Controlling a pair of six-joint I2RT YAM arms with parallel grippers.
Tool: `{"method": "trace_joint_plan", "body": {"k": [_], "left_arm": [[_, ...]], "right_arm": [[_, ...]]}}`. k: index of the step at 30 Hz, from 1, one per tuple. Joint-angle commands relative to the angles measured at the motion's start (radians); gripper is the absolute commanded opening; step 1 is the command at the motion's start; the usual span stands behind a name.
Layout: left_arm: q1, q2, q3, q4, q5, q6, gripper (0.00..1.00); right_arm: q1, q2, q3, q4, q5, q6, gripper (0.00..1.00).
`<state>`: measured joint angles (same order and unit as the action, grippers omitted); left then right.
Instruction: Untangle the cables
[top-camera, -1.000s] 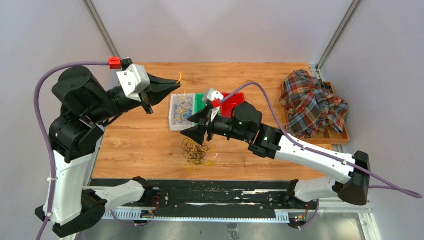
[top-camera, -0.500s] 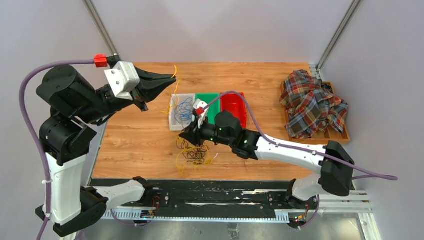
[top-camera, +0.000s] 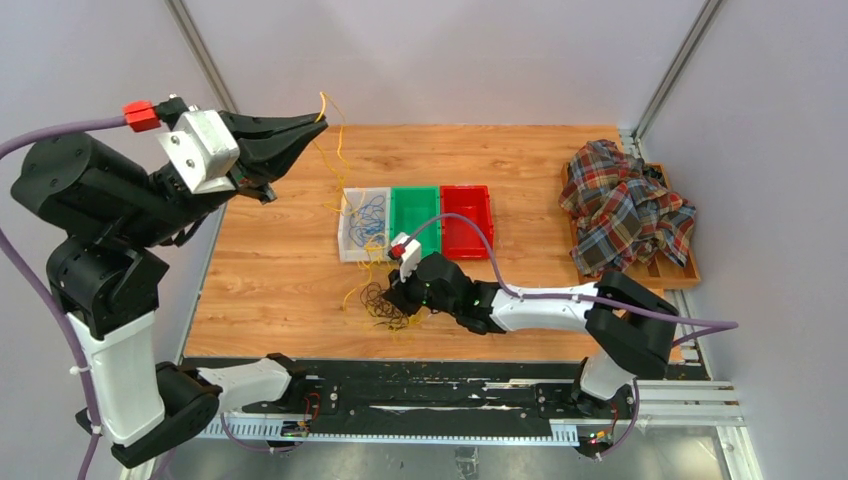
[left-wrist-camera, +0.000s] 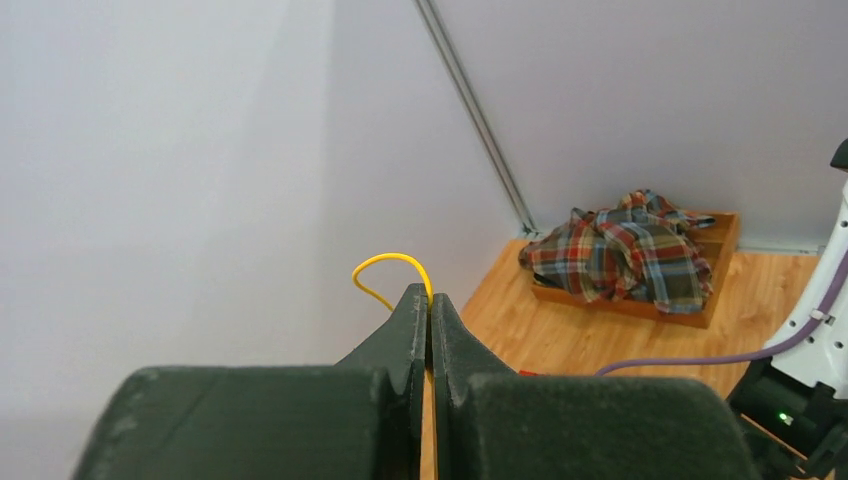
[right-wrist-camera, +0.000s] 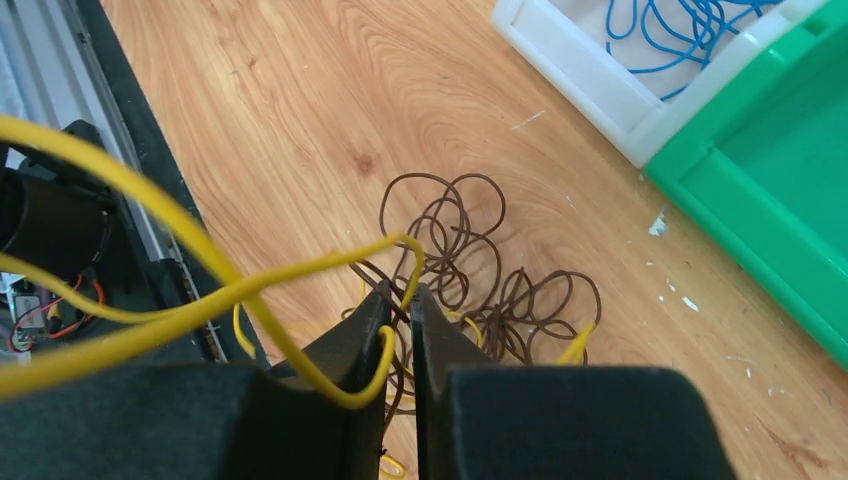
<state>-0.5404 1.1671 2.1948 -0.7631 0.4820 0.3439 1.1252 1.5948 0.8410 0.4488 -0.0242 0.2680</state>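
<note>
Left wrist view alone shows the left end effector clamped shut on a yellow cable.

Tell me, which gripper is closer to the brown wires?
Right. The right gripper is down at the brown wires; the left gripper is raised far off at the back left, pinching a yellow wire.

Open wood tabletop to the left of the cable heap gives me free approach. Behind the heap, the white bin, green bin and red bin form a wall. The yellow cable slants from my raised left gripper down towards the heap, crossing the air above that wood. The plaid cloth fills the right edge.
</note>
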Motion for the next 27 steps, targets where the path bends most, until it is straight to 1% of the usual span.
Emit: {"method": "trace_joint_plan", "body": {"k": [1,2,3,6,7,9,12,15,18,22,24,27], "left_arm": [[-0.006,-0.010,0.013,0.043,-0.032,0.028,0.00],[-0.006,-0.016,0.000,0.043,-0.033,0.032,0.00],[-0.006,-0.022,-0.015,0.043,-0.033,0.034,0.00],[-0.006,-0.043,-0.072,0.043,-0.027,0.035,0.00],[-0.006,-0.049,-0.092,0.043,-0.024,0.035,0.00],[-0.006,-0.063,-0.129,0.042,-0.019,0.033,0.00],[-0.006,-0.071,-0.169,0.042,-0.013,0.025,0.01],[-0.006,-0.074,-0.194,0.043,-0.006,0.014,0.00],[-0.006,-0.073,-0.201,0.043,0.000,0.003,0.01],[-0.006,-0.066,-0.192,0.044,0.011,-0.019,0.00],[-0.006,-0.063,-0.186,0.043,0.015,-0.028,0.00],[-0.006,-0.059,-0.172,0.042,0.021,-0.040,0.00]], "right_arm": [[0.009,-0.038,-0.034,0.058,0.060,0.030,0.15],[0.008,-0.066,-0.042,0.051,0.068,0.028,0.17],[0.007,-0.100,-0.048,0.034,0.075,0.022,0.22],[0.004,-0.232,-0.047,-0.027,0.094,-0.015,0.45],[0.004,-0.276,-0.038,-0.048,0.095,-0.032,0.50],[0.004,-0.351,-0.003,-0.100,0.087,-0.067,0.58],[0.005,-0.423,0.071,-0.177,0.038,-0.113,0.66],[0.005,-0.462,0.135,-0.200,-0.024,-0.140,0.69],[0.006,-0.466,0.198,-0.202,-0.072,-0.153,0.70],[0.005,-0.394,0.299,-0.216,-0.108,-0.180,0.70],[0.004,-0.347,0.357,-0.235,-0.093,-0.188,0.70],[-0.001,-0.276,0.419,-0.261,-0.062,-0.203,0.66]]}}
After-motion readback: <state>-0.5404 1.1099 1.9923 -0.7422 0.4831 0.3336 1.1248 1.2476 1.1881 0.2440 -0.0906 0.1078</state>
